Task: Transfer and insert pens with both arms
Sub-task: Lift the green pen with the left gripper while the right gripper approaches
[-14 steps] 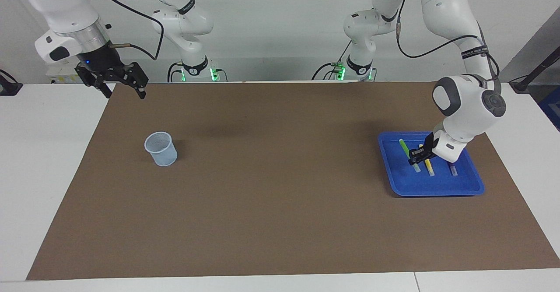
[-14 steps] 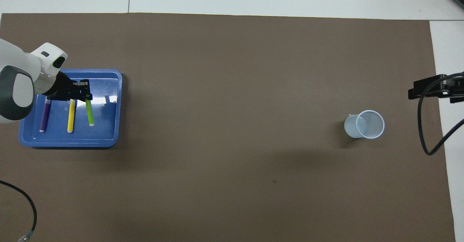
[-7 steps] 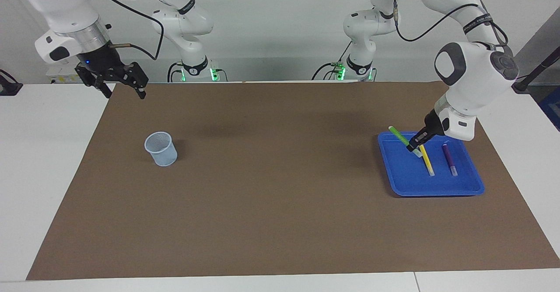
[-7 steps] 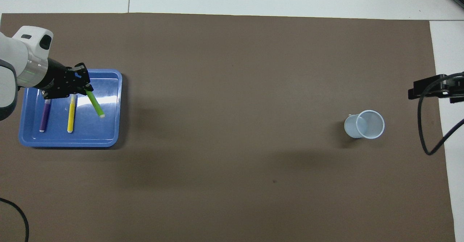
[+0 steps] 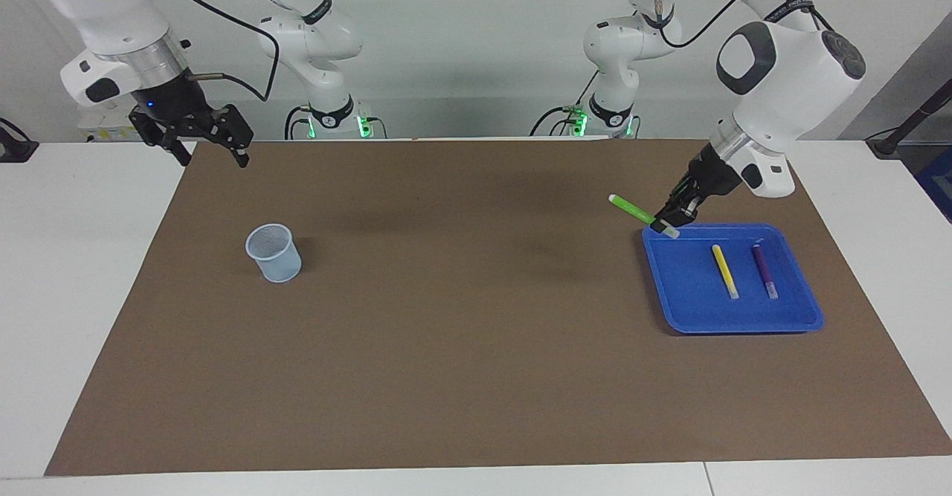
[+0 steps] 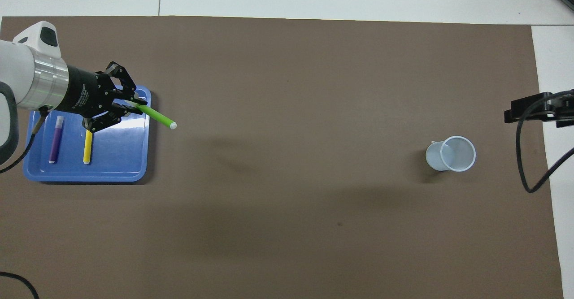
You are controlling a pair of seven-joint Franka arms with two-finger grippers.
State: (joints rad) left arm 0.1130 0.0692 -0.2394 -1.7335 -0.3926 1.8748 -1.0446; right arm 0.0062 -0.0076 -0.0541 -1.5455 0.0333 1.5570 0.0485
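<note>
My left gripper (image 5: 668, 225) is shut on the bright green pen (image 5: 631, 209) and holds it in the air over the blue tray's (image 5: 744, 326) edge nearest the cup, tilted, with its free end pointing toward the cup. In the overhead view the left gripper (image 6: 136, 106), green pen (image 6: 158, 117) and tray (image 6: 85, 176) show the same. The yellow pen (image 5: 725, 271) (image 6: 88, 149) and purple pen (image 5: 764, 270) (image 6: 55, 140) lie in the tray. My right gripper (image 5: 210, 146) (image 6: 533, 110) waits open and empty, raised over the brown mat's corner at the right arm's end.
A pale cup (image 5: 274, 253) (image 6: 450, 154) stands upright on the brown mat (image 5: 461, 347) toward the right arm's end. The white bases of my two arms, with green lights (image 5: 327, 113) (image 5: 606, 109), stand at the robots' edge. A black cable (image 6: 527, 173) hangs by the right gripper.
My left gripper has lifted the green pen out of the tray and swung it up toward the cup's end, so the pen now sticks out past the tray's edge. The right arm has not moved.
</note>
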